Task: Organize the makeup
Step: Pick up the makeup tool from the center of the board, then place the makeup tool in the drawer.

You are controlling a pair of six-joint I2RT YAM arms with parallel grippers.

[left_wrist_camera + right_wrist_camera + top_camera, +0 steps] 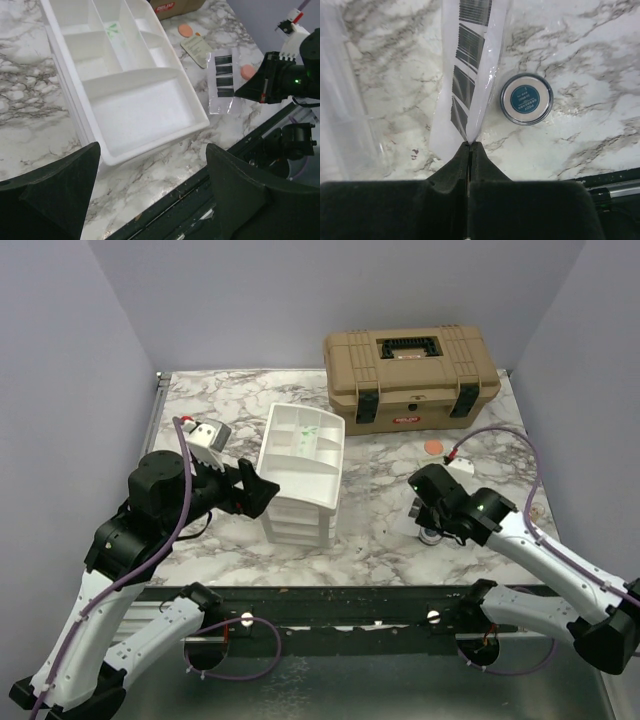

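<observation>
My right gripper is shut on the near end of the clear plastic packet with dark bristly strips, which hangs tilted just above the marble. The round blue-centred compact lies on the table right of the packet. In the left wrist view the packet sits at the right gripper's tip, with two pink discs and a small flat sachet near it. My left gripper is open and empty, high above the table at the white drawer unit's left side. The pencil is not in view.
The white drawer unit stands mid-table with a divided tray on top, something green in one compartment. The tan toolbox stands at the back right, a pink disc in front of it. Side walls close in.
</observation>
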